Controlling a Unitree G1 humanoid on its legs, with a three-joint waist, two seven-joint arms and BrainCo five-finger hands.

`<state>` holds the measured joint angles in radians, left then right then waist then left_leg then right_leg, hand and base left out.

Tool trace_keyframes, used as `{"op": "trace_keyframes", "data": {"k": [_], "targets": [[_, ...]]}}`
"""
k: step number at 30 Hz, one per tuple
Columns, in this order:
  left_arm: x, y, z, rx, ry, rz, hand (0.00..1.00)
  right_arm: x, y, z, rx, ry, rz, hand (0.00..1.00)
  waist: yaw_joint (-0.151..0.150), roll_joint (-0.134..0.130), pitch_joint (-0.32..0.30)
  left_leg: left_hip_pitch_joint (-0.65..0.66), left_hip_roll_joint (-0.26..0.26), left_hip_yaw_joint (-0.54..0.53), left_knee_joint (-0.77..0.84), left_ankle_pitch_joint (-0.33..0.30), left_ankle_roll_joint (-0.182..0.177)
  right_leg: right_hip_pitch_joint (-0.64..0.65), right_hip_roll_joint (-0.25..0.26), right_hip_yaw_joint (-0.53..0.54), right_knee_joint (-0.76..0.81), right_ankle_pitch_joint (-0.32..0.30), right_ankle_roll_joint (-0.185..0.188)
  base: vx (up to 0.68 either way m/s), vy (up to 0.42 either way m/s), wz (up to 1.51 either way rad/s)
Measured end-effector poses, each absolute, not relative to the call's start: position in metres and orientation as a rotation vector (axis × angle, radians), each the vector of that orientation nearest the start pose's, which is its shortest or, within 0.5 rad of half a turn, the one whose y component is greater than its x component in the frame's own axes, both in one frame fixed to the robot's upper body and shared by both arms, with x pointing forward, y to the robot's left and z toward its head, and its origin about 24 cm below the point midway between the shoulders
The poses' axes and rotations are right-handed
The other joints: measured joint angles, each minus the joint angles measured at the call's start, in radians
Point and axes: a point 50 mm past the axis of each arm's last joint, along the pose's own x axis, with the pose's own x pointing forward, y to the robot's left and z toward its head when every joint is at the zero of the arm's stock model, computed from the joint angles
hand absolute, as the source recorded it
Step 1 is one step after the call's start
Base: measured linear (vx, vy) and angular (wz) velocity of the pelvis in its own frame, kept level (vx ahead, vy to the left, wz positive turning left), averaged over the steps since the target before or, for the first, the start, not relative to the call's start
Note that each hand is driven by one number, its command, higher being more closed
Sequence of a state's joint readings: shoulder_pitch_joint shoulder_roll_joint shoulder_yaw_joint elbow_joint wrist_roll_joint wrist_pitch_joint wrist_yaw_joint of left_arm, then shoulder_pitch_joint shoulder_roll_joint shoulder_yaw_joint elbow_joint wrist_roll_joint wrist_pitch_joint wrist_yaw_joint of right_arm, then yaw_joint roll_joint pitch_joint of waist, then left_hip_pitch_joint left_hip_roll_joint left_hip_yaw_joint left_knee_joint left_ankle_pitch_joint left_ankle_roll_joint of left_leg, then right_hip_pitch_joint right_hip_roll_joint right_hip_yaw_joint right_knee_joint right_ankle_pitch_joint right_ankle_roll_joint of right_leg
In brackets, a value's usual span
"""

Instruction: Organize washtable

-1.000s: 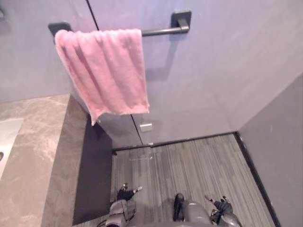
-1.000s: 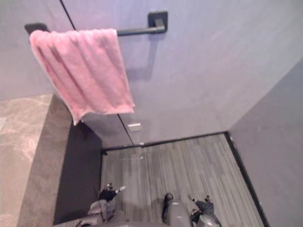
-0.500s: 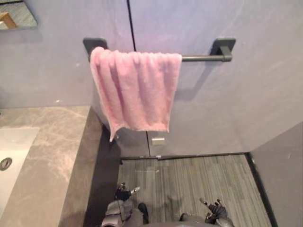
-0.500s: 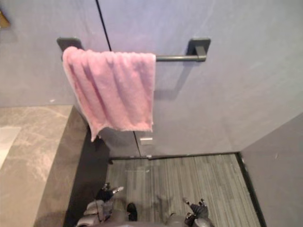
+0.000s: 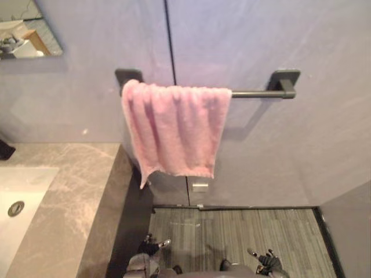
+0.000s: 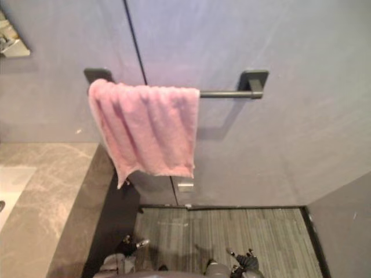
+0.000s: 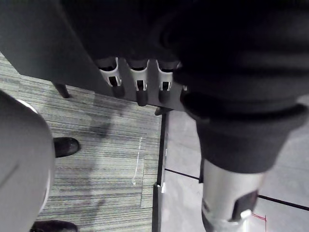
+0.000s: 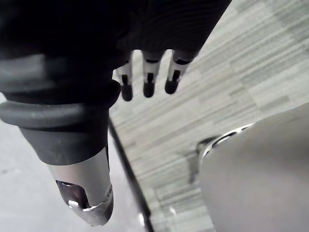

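Empty, open-fingered left robot hand (image 5: 152,248) and right robot hand (image 5: 265,259) hang low; pink towel (image 5: 174,130) high above both, bench (image 5: 69,197) beside the left: lifting may clip its edge

A lilac-grey wall (image 5: 261,40) split by a dark vertical seam (image 5: 170,35) carries a dark towel bar (image 5: 261,93). Below, striped grey floor (image 5: 243,231) meets a dark skirting (image 5: 243,207). At left, a marbled counter (image 5: 64,197) (white sink (image 5: 26,191) set in) under a mirror corner (image 5: 26,35).
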<state>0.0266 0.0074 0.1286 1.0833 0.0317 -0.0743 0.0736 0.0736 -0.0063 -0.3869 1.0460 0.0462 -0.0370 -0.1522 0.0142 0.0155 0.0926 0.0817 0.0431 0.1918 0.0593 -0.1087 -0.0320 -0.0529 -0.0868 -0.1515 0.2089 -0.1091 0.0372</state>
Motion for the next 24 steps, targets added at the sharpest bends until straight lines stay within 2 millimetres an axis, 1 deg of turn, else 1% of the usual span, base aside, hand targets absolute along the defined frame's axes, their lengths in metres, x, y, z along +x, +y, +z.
{"op": "trace_keyframes", "data": {"k": [2,6,8,10,12,15,16,17,20,22,24], "targets": [[0.113,0.171,-0.160,0.006,1.043,0.176,0.00,0.086,-0.208,-0.161,0.147,1.085,-0.546,0.00,0.000,0.003,-0.003,0.019,0.010,-0.009,-0.017,0.004,-0.007,0.033,0.015,-0.009,-0.041,0.014,-0.005,0.02,-0.058,0.07],[0.114,0.175,-0.159,0.021,1.039,0.178,0.00,0.083,-0.208,-0.163,0.144,1.100,-0.547,0.00,0.001,-0.007,-0.007,0.017,0.015,-0.027,-0.025,0.009,-0.011,0.063,0.034,-0.021,-0.104,0.042,-0.005,0.00,-0.034,0.09],[0.116,0.177,-0.158,0.036,1.030,0.192,0.00,0.083,-0.210,-0.163,0.138,1.101,-0.547,0.00,0.000,-0.011,-0.010,0.016,0.012,-0.033,-0.026,0.009,-0.011,0.071,0.034,-0.027,-0.132,0.056,-0.002,-0.01,0.010,0.07],[0.118,0.180,-0.157,0.042,1.018,0.211,0.00,0.082,-0.209,-0.163,0.136,1.104,-0.546,0.00,-0.001,-0.022,-0.007,0.015,0.006,-0.044,-0.026,0.010,-0.009,0.087,0.031,-0.036,-0.157,0.066,0.003,0.01,0.028,0.12],[0.126,0.181,-0.152,0.057,0.978,0.217,0.00,0.080,-0.209,-0.163,0.126,1.111,-0.554,0.00,0.002,-0.030,-0.008,0.011,0.004,-0.052,-0.027,0.011,-0.008,0.097,0.031,-0.042,-0.179,0.076,0.002,0.01,0.023,0.12],[0.151,0.181,-0.135,0.046,0.834,0.242,0.00,0.082,-0.209,-0.163,0.114,1.103,-0.551,0.00,0.002,-0.029,-0.008,0.003,0.000,-0.057,-0.026,0.015,-0.003,0.103,0.030,-0.046,-0.197,0.086,0.002,0.00,0.008,0.06],[0.167,0.180,-0.120,0.019,0.724,0.258,0.00,0.082,-0.210,-0.162,0.113,1.094,-0.552,0.00,0.001,-0.023,-0.004,-0.002,-0.001,-0.063,-0.027,0.018,0.001,0.102,0.030,-0.050,-0.199,0.088,0.001,0.00,-0.005,0.07],[0.173,0.179,-0.113,0.006,0.677,0.259,0.00,0.082,-0.210,-0.162,0.114,1.091,-0.555,0.00,0.001,-0.021,-0.003,-0.004,-0.002,-0.067,-0.027,0.020,0.001,0.102,0.029,-0.053,-0.200,0.088,0.001,-0.01,-0.012,0.11],[0.202,0.174,-0.068,-0.083,0.403,0.256,0.00,0.081,-0.213,-0.161,0.105,1.081,-0.563,0.00,0.000,-0.017,-0.003,-0.003,-0.004,-0.091,-0.050,0.038,-0.001,0.102,0.029,-0.067,-0.205,0.091,-0.003,-0.03,-0.021,0.12],[0.208,0.173,-0.051,-0.123,0.310,0.257,0.00,0.081,-0.214,-0.161,0.097,1.079,-0.563,0.00,0.001,-0.015,-0.003,-0.003,-0.003,-0.092,-0.053,0.039,0.000,0.104,0.032,-0.067,-0.212,0.097,-0.007,-0.04,-0.014,0.02],[0.212,0.174,-0.040,-0.139,0.254,0.259,0.00,0.082,-0.216,-0.161,0.089,1.078,-0.558,0.00,0.001,-0.011,-0.003,-0.003,-0.003,-0.092,-0.053,0.039,0.000,0.104,0.032,-0.065,-0.216,0.102,-0.007,-0.05,-0.003,-0.04]]}}
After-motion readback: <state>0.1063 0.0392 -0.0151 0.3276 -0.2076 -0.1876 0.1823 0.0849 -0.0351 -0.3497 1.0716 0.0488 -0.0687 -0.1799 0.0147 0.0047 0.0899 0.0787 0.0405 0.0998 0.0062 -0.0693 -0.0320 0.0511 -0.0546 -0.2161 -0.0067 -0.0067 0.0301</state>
